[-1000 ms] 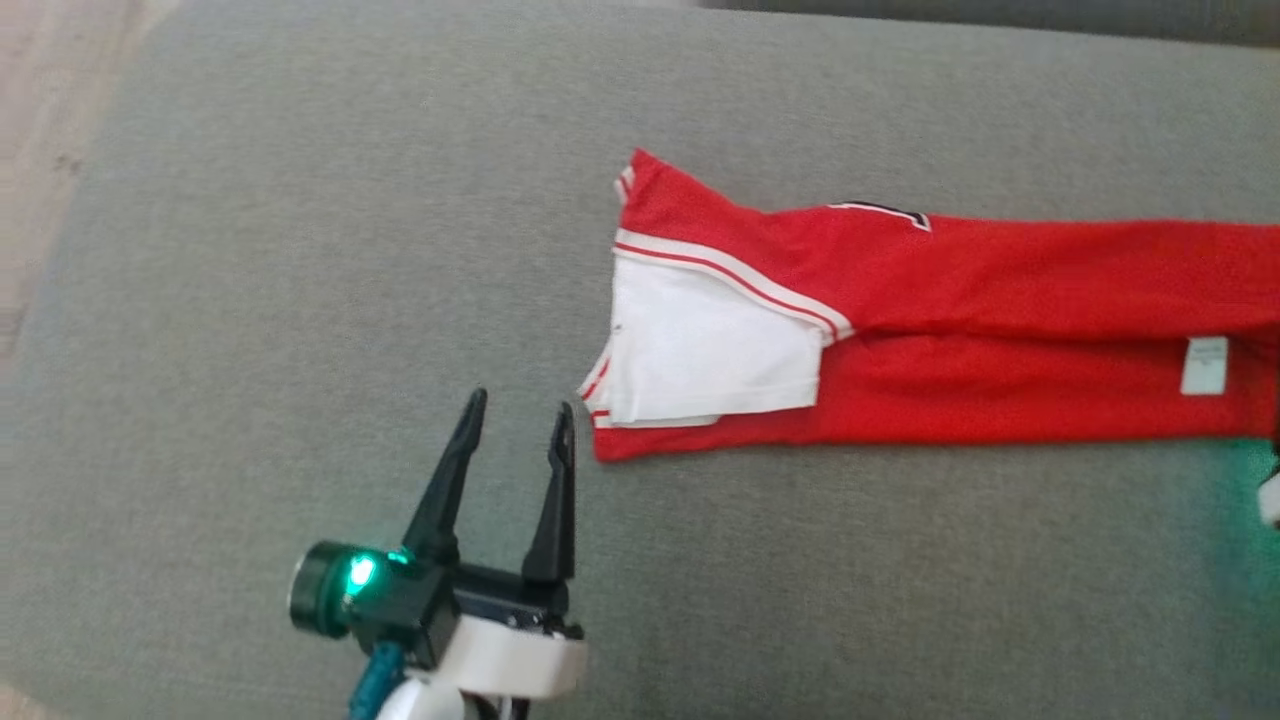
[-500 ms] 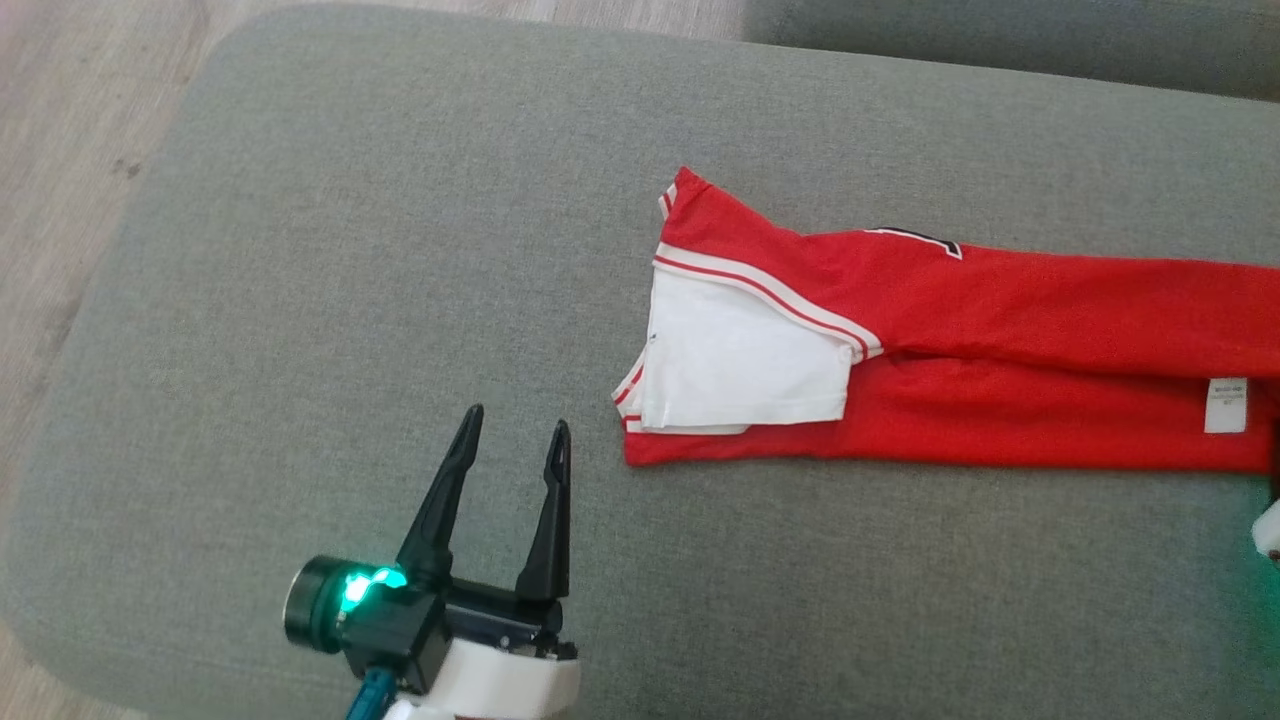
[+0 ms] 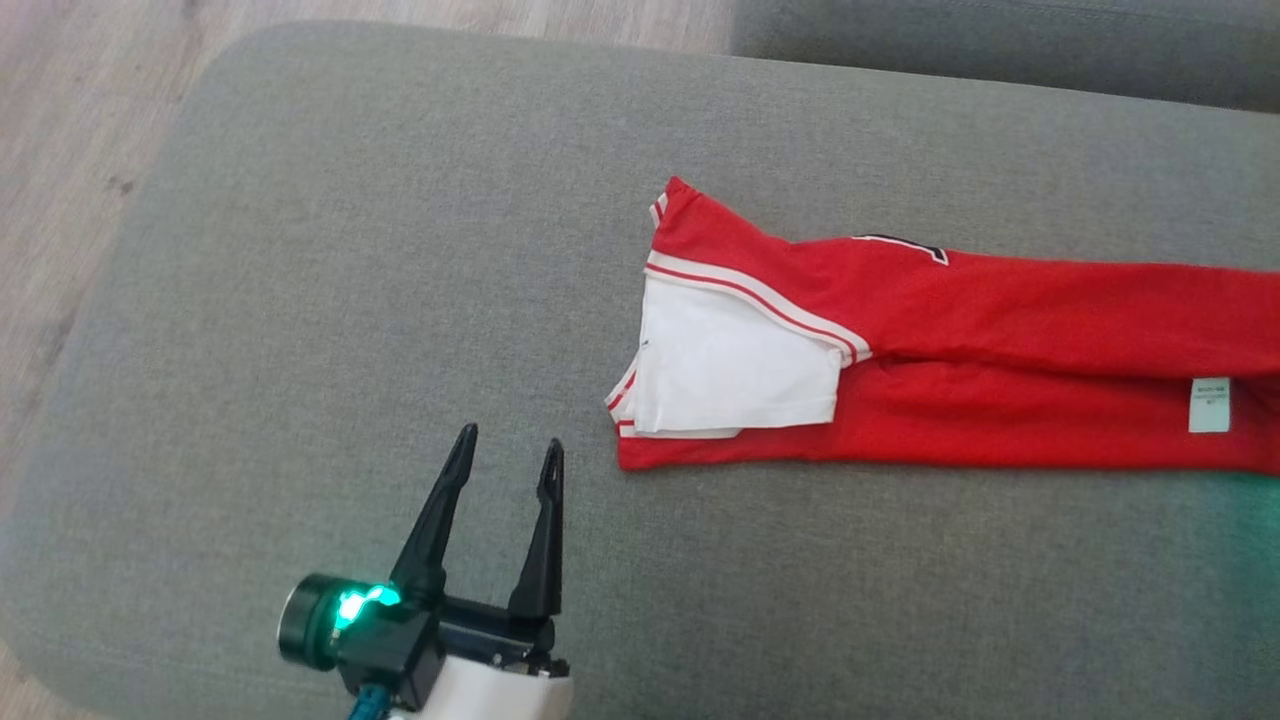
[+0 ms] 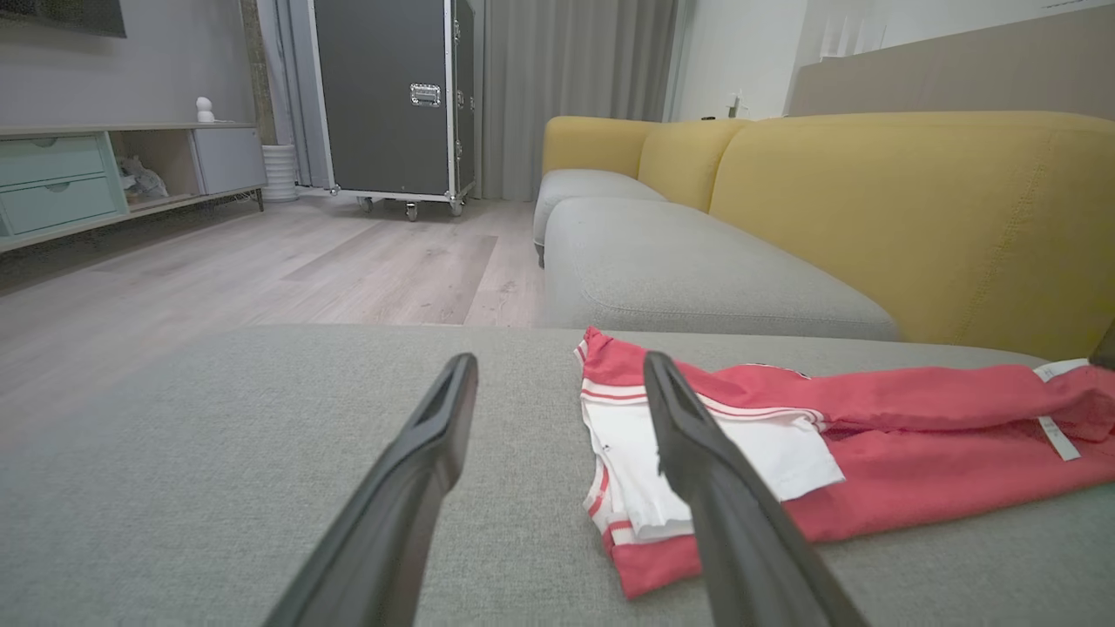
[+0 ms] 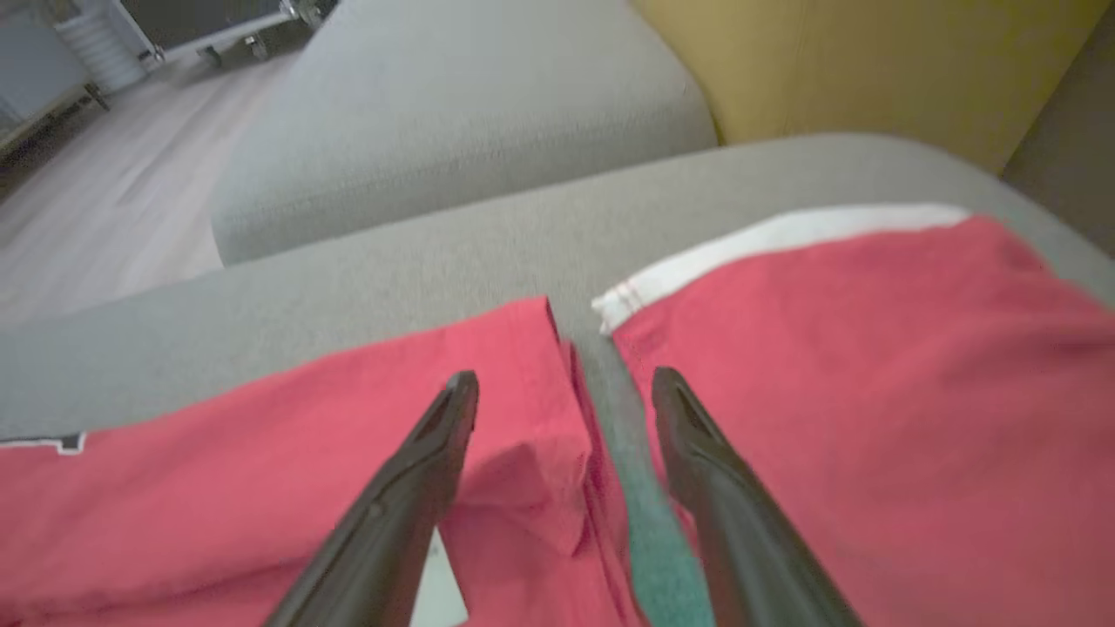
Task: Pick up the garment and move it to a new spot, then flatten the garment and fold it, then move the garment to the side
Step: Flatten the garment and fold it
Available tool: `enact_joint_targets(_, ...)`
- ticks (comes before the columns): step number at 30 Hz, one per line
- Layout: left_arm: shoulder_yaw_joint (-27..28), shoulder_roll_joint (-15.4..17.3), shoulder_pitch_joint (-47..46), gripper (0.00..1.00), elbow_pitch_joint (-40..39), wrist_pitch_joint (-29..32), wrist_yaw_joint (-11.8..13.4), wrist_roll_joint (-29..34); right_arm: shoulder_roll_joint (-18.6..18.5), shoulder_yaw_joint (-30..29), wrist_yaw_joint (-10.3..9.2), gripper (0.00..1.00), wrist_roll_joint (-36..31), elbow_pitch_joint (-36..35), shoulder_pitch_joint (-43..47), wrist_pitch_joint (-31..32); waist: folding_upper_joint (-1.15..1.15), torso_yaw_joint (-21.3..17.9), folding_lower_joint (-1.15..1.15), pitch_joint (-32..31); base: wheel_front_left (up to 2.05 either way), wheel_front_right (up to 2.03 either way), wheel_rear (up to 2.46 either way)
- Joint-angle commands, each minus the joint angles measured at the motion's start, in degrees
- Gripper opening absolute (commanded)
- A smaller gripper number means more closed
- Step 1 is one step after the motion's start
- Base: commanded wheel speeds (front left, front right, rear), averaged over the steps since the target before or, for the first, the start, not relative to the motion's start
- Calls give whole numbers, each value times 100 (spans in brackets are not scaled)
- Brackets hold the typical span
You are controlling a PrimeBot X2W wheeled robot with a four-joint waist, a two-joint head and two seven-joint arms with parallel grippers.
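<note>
Garment [image 3: 1000,330] looks soft and floppy, so pinch a hem corner. Left gripper [image 3: 510,440] and right gripper [image 5: 564,379] have fingers spread wide, empty.

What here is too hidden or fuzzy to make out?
Garment: its far end, cut off by the head view's right edge.
White label: print too small to read, head view.
Dark marking: mostly hidden by a fold, head view.
Right wrist view: cloth edges blurred.

soft even light, faint shadows, green glow on the cushion [image 3: 1235,500] at the head view's right edge, right wrist view blurred, left sharp
</note>
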Motion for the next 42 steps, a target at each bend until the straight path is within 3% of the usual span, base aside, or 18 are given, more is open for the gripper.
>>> enact_joint_targets(1, 214, -50, -77, 100, -149, -53, -15, 56, -203, 98, -4, 100, 13, -266, -195, -26, 0, -11, 0, -4, 0, 0, 0)
enact_joint_targets(6, 265, -138, -63, 100, -143, -53, -137, 131, -54, 91, -4, 100, -247, -456, -379, 279, 0, -24, 0, 32, 0, 0, 0)
enact_joint_targets(14, 314, -252, -111, 100, -92, -53, -312, 189, 21, -367, -4, 100, -655, 629, -469, 498, 0, 114, 0, 131, 0, 0, 0)
enact_joint_targets(20, 380, -302, -75, 100, -65, -53, -373, 204, 88, -300, -4, 100, -449, 1022, -523, 724, 0, 104, 0, 110, 0, 0, 0)
enact_joint_targets(21, 387, -308, -72, 100, -65, -53, -382, 207, 101, -246, -4, 82, -386, 1045, -537, 798, 0, 98, 0, 103, 0, 0, 0)
enact_joint_targets(22, 394, -313, -71, 100, -66, -53, -390, 212, 98, -197, -4, 45, -329, 1053, -547, 853, 0, 90, 0, 99, 0, 0, 0)
enact_joint_targets(23, 404, -317, -71, 100, -68, -53, -397, 217, 88, -150, -4, 0, -276, 1050, -555, 887, 0, 81, 0, 95, 0, 0, 0)
enact_joint_targets(32, 503, -340, 30, 100, -38, -53, -444, 269, -309, 75, -4, 0, 97, 556, -408, 534, 0, -108, 0, -135, 0, 0, 0)
enact_joint_targets(37, 550, -345, 115, 100, -34, -53, -466, 292, -623, 70, -4, 0, 291, -122, -232, 802, 0, -250, 0, -267, 0, 0, 0)
enact_joint_targets(42, 578, -349, 137, 100, -18, -53, -489, 297, -477, 309, -4, 0, 750, -940, -255, 1094, 0, -318, 0, -312, 0, 0, 0)
